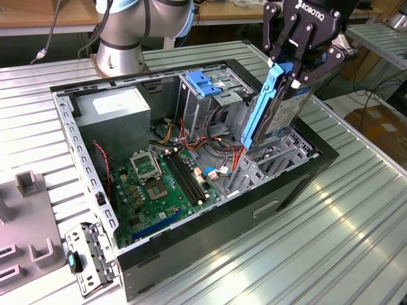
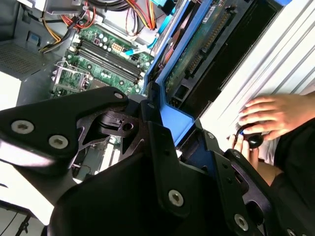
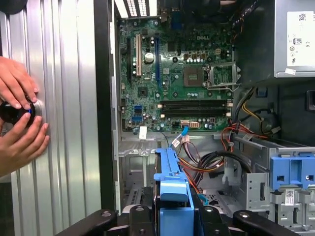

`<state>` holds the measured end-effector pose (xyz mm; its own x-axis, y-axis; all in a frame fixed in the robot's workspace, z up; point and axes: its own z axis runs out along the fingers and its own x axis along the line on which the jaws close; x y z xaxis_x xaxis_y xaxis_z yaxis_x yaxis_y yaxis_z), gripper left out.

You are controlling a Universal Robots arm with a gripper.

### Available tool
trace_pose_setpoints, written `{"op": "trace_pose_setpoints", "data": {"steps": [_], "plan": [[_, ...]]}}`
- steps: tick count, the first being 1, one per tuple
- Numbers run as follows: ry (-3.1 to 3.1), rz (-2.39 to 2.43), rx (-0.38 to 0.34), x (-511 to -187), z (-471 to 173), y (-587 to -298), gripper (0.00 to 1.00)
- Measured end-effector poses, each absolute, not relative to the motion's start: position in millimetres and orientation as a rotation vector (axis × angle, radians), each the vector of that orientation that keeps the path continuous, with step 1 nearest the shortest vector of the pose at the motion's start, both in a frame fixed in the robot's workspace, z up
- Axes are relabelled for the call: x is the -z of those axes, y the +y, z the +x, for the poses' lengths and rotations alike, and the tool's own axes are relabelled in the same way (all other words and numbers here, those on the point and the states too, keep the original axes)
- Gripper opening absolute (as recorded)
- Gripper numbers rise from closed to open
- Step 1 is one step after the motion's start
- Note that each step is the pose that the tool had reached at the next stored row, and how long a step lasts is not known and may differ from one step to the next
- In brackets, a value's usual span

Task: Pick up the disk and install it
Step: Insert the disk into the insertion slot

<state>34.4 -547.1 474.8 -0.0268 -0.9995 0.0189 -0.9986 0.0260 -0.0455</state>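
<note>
In the exterior view my gripper [image 1: 289,67] is shut on the disk [image 1: 278,111], a dark flat drive with blue side rails. I hold it by its upper end, tilted steeply, with its lower end down at the grey metal drive cage [image 1: 267,166] in the near right corner of the open computer case [image 1: 82,166]. The second wrist view shows the disk's [image 2: 197,46] dark circuit-board underside beyond the black fingers [image 2: 162,147]. In the first wrist view the blue rail of the disk [image 3: 172,196] points toward the case interior.
Inside the case lie the green motherboard [image 1: 159,184], a grey power supply box [image 1: 117,108], bundled cables [image 1: 216,143] and another blue drive carrier [image 1: 203,82]. A person's hands [image 3: 19,118] rest on a black knob on the ribbed table beside the case. Grey fixtures [image 1: 25,222] stand at the exterior view's left.
</note>
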Motion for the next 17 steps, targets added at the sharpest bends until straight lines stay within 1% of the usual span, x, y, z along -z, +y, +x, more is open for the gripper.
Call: {"op": "trace_pose_setpoints", "data": {"steps": [17], "plan": [[2.237,-2.179,0.07,-471.1,39.3,-548.0,0.37]]}}
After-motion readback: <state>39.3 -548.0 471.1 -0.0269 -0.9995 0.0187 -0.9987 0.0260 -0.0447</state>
